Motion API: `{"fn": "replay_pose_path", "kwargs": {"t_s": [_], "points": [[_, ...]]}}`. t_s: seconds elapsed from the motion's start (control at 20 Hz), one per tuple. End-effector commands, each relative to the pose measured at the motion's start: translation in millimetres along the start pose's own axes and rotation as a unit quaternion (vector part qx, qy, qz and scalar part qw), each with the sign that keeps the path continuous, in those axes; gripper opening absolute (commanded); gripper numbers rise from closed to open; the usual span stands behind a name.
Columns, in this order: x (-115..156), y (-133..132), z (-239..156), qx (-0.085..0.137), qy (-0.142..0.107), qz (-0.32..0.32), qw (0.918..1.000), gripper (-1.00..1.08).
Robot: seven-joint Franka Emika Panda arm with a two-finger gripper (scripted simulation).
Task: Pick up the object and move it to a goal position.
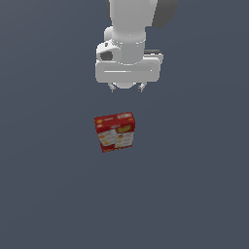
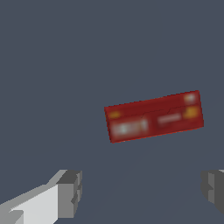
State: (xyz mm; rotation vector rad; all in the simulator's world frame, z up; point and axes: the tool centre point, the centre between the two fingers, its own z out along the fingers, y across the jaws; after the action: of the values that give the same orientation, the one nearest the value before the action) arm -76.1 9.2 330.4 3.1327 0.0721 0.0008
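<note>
Fingertips of the gripper [image 2: 140, 192] are seen spread wide apart in the wrist view, with nothing held between them. Beyond them, a small red cardboard box [image 2: 154, 116] stands upright on the plain grey surface [image 1: 194, 194], well apart from the fingers and untouched. White and yellow label panels are shown on its faces, blurred past reading. The pickup is judged not yet begun; no goal marker is visible.
</note>
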Motion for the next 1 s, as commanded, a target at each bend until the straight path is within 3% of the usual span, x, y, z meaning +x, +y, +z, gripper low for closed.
{"fn": "replay_pose_path", "kwargs": {"t_s": [0.0, 0.95], "points": [[0.0, 0.0, 0.0, 0.000, 0.000, 0.000, 1.0000, 1.00], [-0.3, 4.7, -4.1, 0.005, 0.004, -0.011, 0.9999, 1.00]]}}
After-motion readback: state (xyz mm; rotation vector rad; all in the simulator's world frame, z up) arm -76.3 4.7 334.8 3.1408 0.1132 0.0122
